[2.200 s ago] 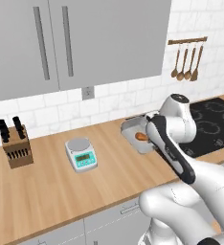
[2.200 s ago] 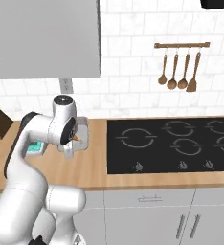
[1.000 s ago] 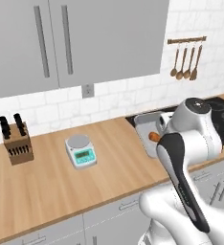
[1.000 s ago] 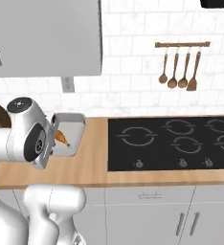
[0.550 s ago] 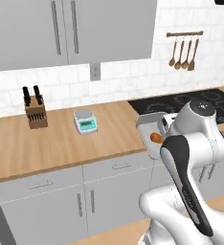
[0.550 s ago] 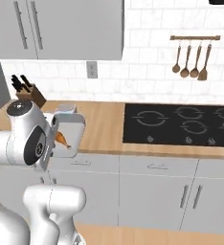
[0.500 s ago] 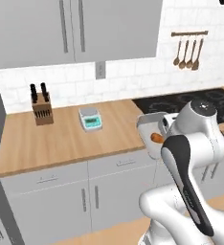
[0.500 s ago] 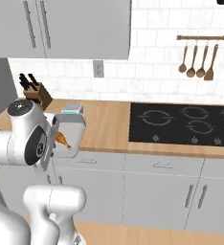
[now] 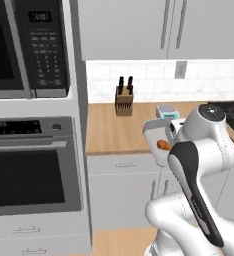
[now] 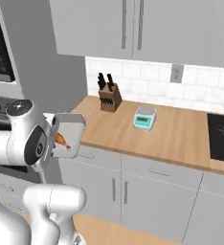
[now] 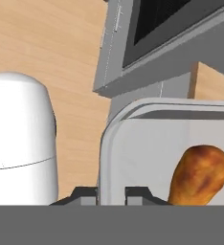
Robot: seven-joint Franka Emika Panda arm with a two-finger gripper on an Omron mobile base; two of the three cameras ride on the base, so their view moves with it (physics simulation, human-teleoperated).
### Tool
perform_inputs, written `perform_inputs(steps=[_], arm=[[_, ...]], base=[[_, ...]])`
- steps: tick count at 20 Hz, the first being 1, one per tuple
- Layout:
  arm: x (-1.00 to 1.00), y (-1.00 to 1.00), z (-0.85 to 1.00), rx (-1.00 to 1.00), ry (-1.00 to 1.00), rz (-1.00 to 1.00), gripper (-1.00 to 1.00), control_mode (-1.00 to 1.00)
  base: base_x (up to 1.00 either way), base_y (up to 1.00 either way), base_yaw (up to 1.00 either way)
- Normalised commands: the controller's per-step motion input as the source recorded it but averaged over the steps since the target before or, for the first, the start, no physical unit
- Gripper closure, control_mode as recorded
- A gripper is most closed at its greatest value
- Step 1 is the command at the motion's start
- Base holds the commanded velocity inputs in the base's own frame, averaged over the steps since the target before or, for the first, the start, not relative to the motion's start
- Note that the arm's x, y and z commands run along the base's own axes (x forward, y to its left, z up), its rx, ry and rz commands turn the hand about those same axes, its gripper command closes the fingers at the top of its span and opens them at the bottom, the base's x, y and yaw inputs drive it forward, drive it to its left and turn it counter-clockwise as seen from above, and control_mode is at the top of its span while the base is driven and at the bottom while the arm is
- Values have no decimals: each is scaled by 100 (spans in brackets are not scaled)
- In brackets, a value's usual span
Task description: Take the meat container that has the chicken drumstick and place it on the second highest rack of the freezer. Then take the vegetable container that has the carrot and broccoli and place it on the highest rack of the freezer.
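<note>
At the bottom of the hand view, your gripper (image 11: 111,194) has its two dark tips clamped on the near rim of the meat container (image 11: 147,143), one tip on each side of the wall. The tray is carried off the counter, held out in front of the arm. The chicken drumstick (image 11: 200,174) lies inside it, toward one side of the floor.

From the base views you can see the same tray (image 9: 156,137) raised beside the arm's upper joint, with the drumstick's orange end showing next to the gripper. Behind it the wooden counter (image 10: 171,129) holds a knife block (image 9: 123,101) and a small kitchen scale (image 10: 145,117). To the left stands a grey column with a built-in oven (image 9: 31,165) and a microwave (image 9: 29,47) above it.

You are in the carry stage of the first half: the meat tray is picked up and not yet placed. The freezer is not among what you can see here, so your next move is likely to bring the base around until it faces the freezer. Keep the tray level so the drumstick does not slide out. The vegetable tray comes afterwards.
</note>
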Motion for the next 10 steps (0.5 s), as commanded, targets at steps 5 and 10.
perform_inputs(steps=[5,10], arm=[[0,0,0,0,0,0,100,100],[0,0,0,0,0,0,100,100]], base=[[-54,63,31],[-92,35,21]])
